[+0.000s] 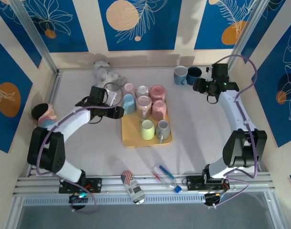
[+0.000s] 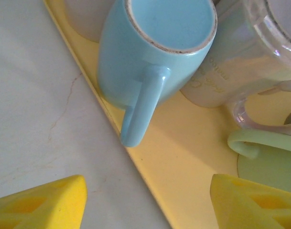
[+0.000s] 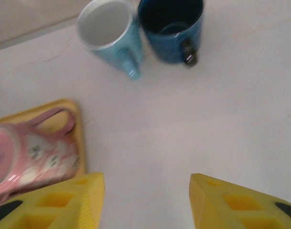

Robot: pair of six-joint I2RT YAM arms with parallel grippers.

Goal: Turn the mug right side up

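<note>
An upside-down light blue mug [image 2: 150, 62] is seen at the yellow tray's [image 2: 183, 162] edge, crowded by a pale mug [image 2: 217, 78]. The left gripper [image 2: 147, 186] and right gripper [image 3: 147, 191] are held apart, empty. Neighbours may be toppled as it is turned.

Bright, even overhead light. Faint soft shadows on tabletop [image 1: 198, 119] beneath arms. Right wrist view slightly blurred; right pincer [image 3: 146, 183] soft along bottom edge. Small glare on glass mug [image 2: 274, 52], upper right.
</note>
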